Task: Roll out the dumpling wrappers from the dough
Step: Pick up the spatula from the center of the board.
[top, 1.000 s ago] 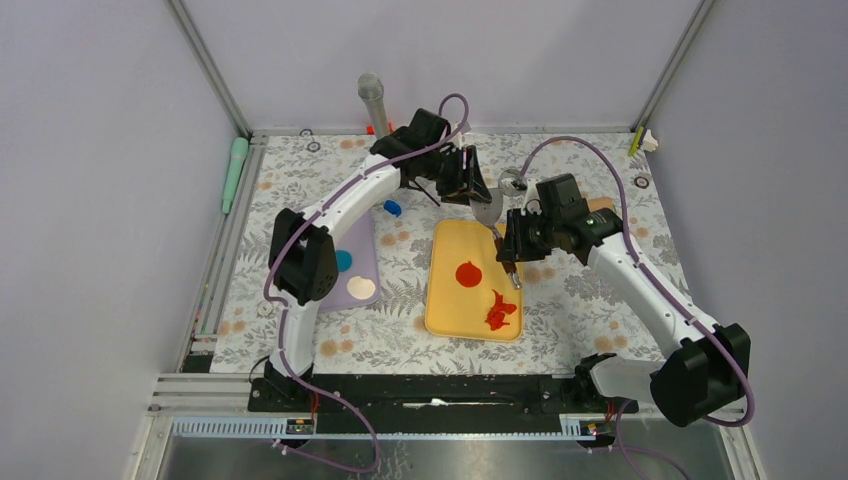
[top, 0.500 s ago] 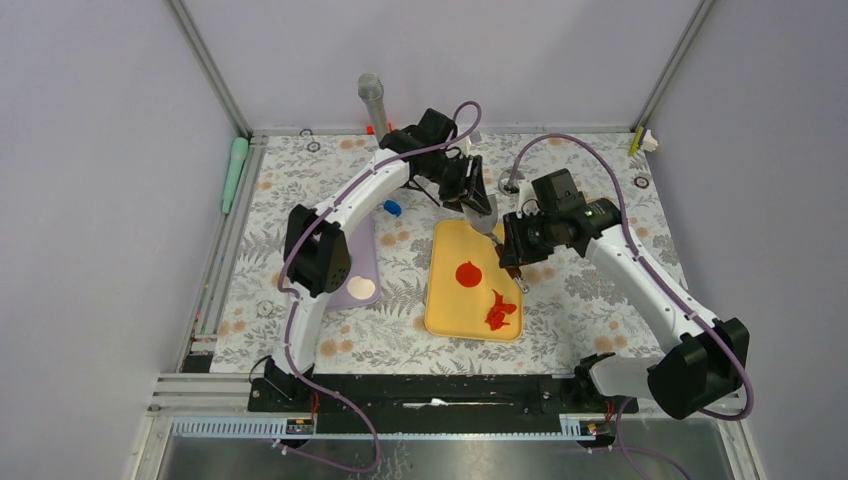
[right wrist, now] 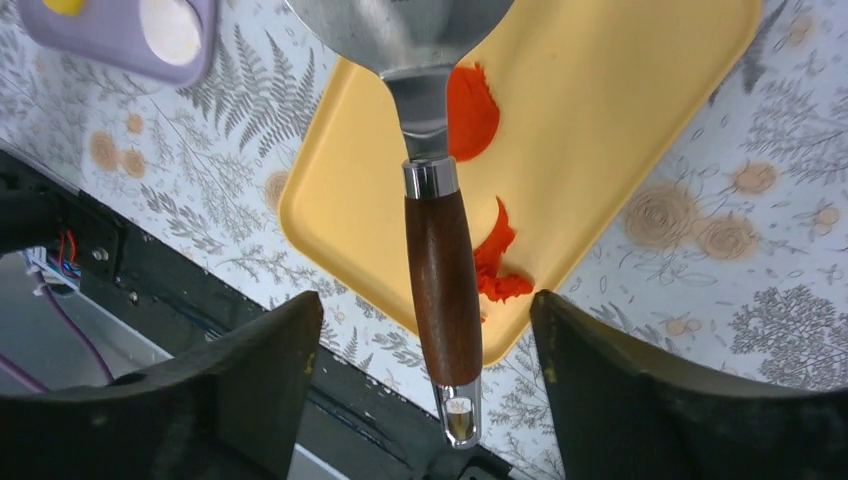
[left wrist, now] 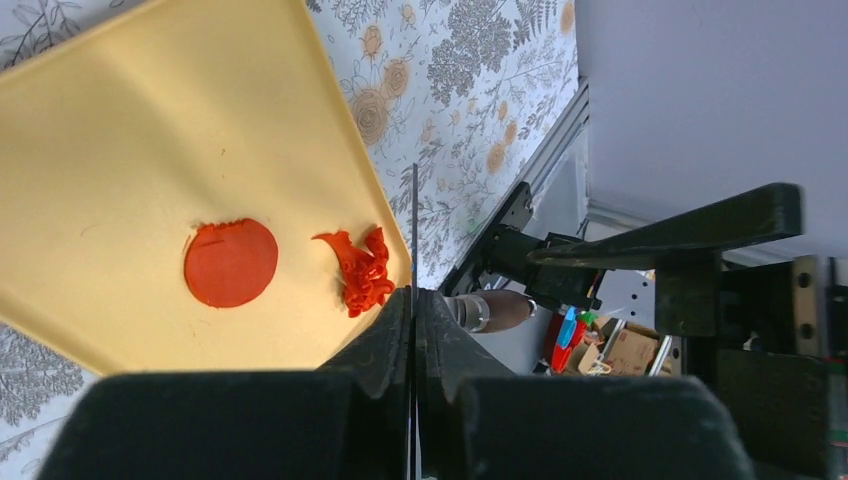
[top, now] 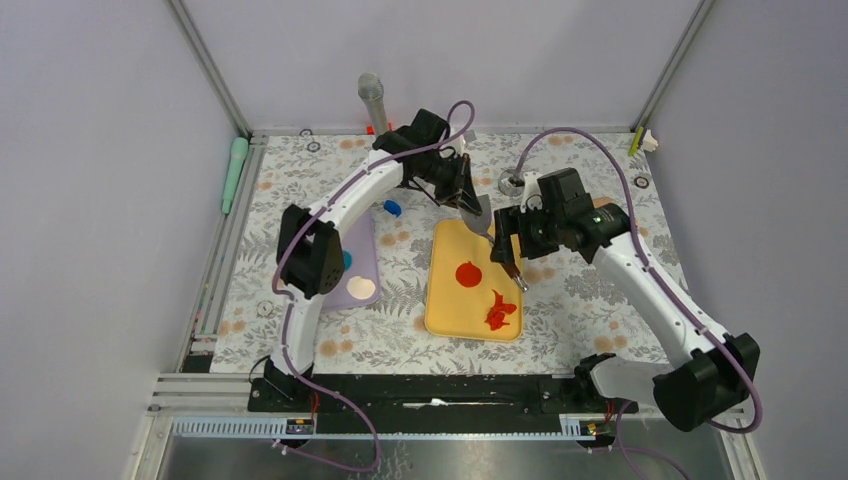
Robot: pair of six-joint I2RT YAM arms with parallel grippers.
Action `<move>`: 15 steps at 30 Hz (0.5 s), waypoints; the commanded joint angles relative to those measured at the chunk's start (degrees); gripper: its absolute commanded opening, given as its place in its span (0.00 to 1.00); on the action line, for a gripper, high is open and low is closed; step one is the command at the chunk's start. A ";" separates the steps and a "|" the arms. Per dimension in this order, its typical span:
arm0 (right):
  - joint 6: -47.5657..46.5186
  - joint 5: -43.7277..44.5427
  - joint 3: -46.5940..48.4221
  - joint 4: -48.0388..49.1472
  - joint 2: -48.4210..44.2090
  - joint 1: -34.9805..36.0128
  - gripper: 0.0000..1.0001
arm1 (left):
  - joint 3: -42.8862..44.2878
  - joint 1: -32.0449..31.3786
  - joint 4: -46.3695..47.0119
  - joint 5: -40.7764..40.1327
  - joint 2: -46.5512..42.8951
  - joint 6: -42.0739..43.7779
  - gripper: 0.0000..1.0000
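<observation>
No text, label, brand, number or sign can be read in any of the views. In the left wrist view, a small tan cardboard box (left wrist: 628,350) lies beyond the edge of the floral-patterned surface (left wrist: 470,60). It is too blurred to tell whether it carries any print.

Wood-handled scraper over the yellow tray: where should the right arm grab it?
Probably the wooden handle, mid-length, coming from its butt end: it is round and lies straight between the right gripper's open jaws. The left gripper clamps the flat blade.
</observation>
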 commanded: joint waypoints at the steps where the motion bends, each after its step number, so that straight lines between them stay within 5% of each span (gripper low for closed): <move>1: 4.23 1.85 1.63 6.53 -5.80 -0.28 0.88 | -5.43 2.58 10.98 0.22 -12.17 -3.70 0.00; 6: 17.83 -7.32 -3.02 19.75 -11.96 -11.11 0.91 | -13.38 5.31 20.45 -1.09 -21.78 -2.85 0.00; 9: 31.14 -15.72 -10.06 32.71 -14.94 -17.06 0.91 | -22.78 6.94 33.88 -1.13 -29.18 -7.26 0.00; 11: 38.58 -22.36 -14.00 43.54 -15.29 -18.31 0.92 | -28.58 7.32 42.94 -0.83 -32.25 -10.84 0.00; 15: 53.34 -29.10 -22.34 65.05 -15.93 -18.45 0.96 | -30.14 7.33 45.37 -2.17 -33.31 -12.89 0.00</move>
